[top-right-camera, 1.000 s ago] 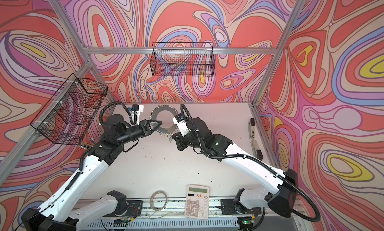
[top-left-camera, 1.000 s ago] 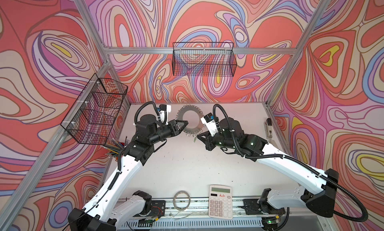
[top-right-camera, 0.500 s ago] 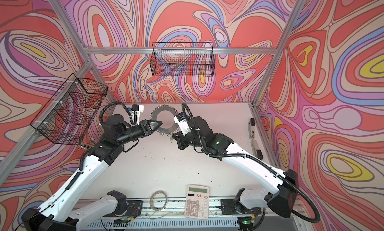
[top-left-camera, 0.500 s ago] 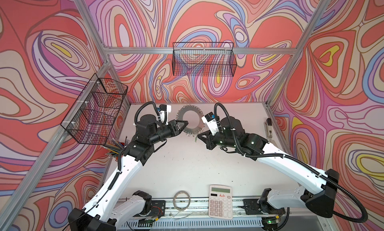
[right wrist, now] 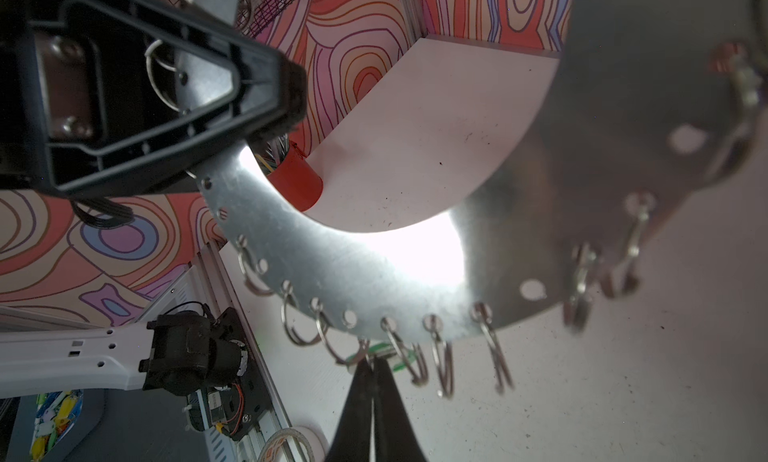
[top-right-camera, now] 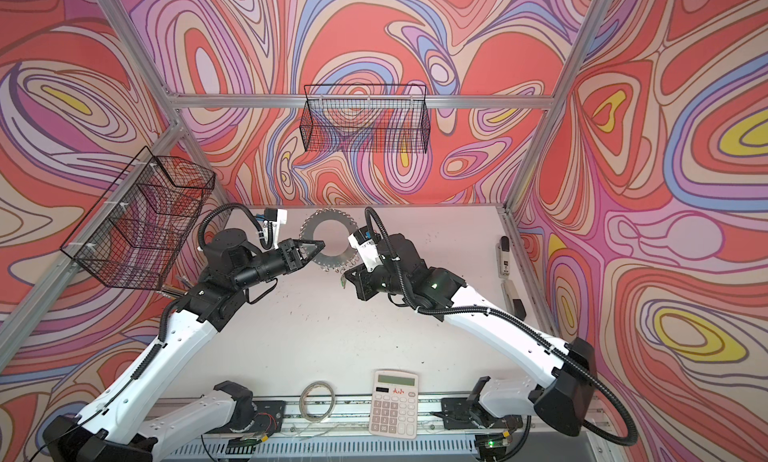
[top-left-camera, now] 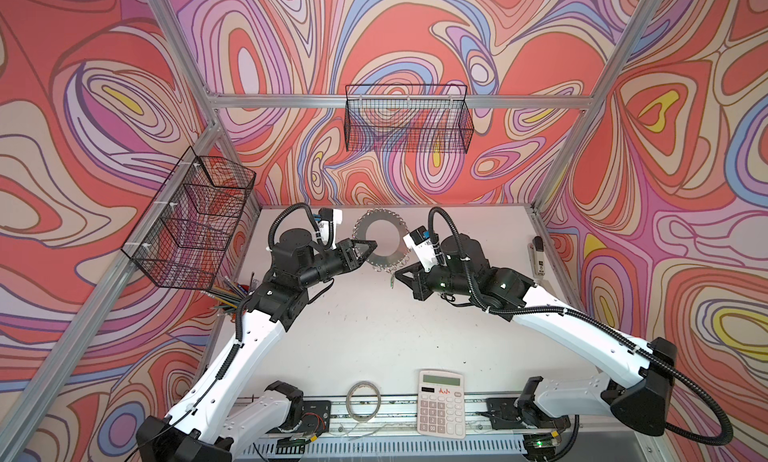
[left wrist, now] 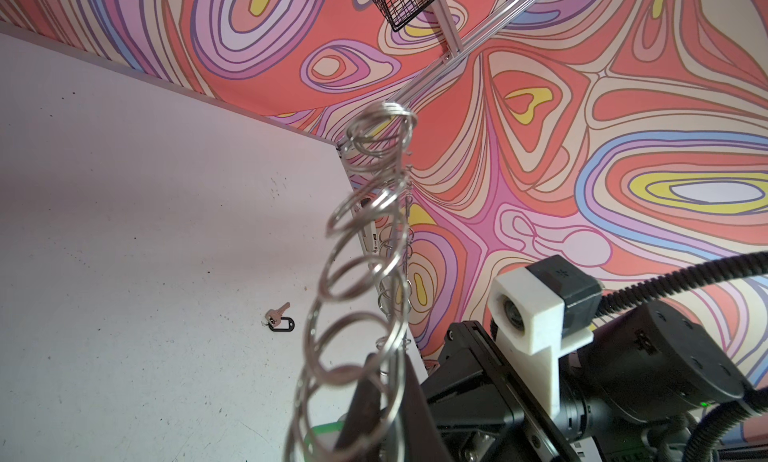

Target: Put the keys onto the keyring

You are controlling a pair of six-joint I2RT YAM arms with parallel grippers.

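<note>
A white table [top-left-camera: 374, 335] is enclosed by swirl-patterned walls [top-left-camera: 415, 44]. Both arms [top-left-camera: 249, 347] are stretched inward from the lower corners. At centre frame the keyring [top-left-camera: 384, 259] is clamped at its left edge by the left gripper [top-left-camera: 371, 247]. The green-tagged key [right wrist: 382, 353] is pinched beneath its loops by the right gripper [right wrist: 371, 370]. The black-tagged key [left wrist: 280, 320] is laid on the table. The red writing on the calculator [top-left-camera: 441, 401] is unreadable.

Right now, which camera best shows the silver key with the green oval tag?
The right wrist view: close up, green-tagged silver key pinched by the right gripper at the loop-edged silver disc keyring. Both top views show a sliver; the left wrist view, a blurred green edge.
</note>
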